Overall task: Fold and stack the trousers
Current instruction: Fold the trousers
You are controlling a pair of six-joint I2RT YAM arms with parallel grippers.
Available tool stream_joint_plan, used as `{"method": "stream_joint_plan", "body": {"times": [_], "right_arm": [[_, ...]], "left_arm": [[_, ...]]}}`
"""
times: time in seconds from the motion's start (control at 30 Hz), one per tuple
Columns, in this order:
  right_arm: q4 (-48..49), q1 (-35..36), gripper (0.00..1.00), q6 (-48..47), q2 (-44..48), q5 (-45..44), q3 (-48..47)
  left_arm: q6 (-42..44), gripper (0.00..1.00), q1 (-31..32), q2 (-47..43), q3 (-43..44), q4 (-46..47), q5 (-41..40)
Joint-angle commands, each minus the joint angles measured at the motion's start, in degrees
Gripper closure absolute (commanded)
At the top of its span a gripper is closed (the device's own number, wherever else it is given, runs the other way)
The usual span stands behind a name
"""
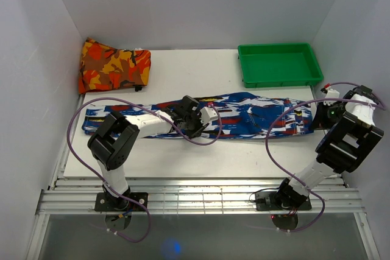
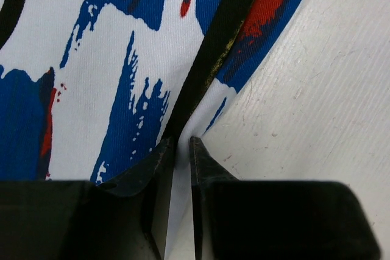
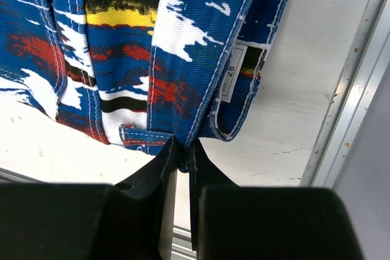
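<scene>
The trousers [image 1: 256, 117], in a blue, white and black streaked print with red and yellow patches, lie stretched left to right across the white table. My left gripper [image 1: 196, 125] is at their middle, on the near edge, shut on a fold of the white and blue fabric [image 2: 122, 89]. My right gripper [image 1: 323, 117] is at their right end, shut on the waistband edge [image 3: 183, 95], where a size label shows. The left leg ends lie flat by the table's left edge.
A folded orange, red and yellow patterned cloth [image 1: 113, 65] lies at the back left. A green tray [image 1: 279, 64] stands at the back right. White walls close in the sides and back. A metal rail [image 1: 201, 199] runs along the near edge.
</scene>
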State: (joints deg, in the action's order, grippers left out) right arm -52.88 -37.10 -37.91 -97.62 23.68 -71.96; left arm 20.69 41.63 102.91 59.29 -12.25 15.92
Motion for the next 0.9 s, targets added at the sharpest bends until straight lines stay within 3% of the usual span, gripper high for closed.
{"method": "stream_joint_plan", "body": {"times": [0.0,0.1,0.2,0.23,0.3,0.67,0.87], "right_arm": [[-0.6,-0.3,0.92,-1.8,-0.3,-1.8,-4.0],[-1.1,-0.1,0.91,-2.3,-0.8,-2.6,-4.1],[-2.0,0.2,0.78,-2.4,-1.0,-2.7,-3.5],[-1.8,0.3,0.8,-2.4,-1.0,-2.8,-3.2],[-1.5,0.5,0.92,-2.2,-1.3,-2.8,-2.2],[4.9,1.9,0.92,-0.8,-4.0,-5.0,-2.7],[11.6,5.1,0.92,0.2,-5.6,-7.1,4.2]], "left_arm": [[0.2,0.74,-0.5,1.1,-2.1,-3.6,-1.0],[0.3,0.74,-0.6,1.5,-2.1,-3.8,-0.8],[0.6,0.74,-0.7,1.8,-2.1,-4.0,-0.6],[0.6,0.74,-0.7,1.9,-1.9,-4.2,-0.6],[0.6,0.74,-0.8,1.9,-1.5,-4.3,-0.5],[0.6,0.74,-0.8,2.2,-0.8,-5.2,0.0],[1.5,0.76,-0.8,-3.2,-0.1,-6.2,5.3]]}}
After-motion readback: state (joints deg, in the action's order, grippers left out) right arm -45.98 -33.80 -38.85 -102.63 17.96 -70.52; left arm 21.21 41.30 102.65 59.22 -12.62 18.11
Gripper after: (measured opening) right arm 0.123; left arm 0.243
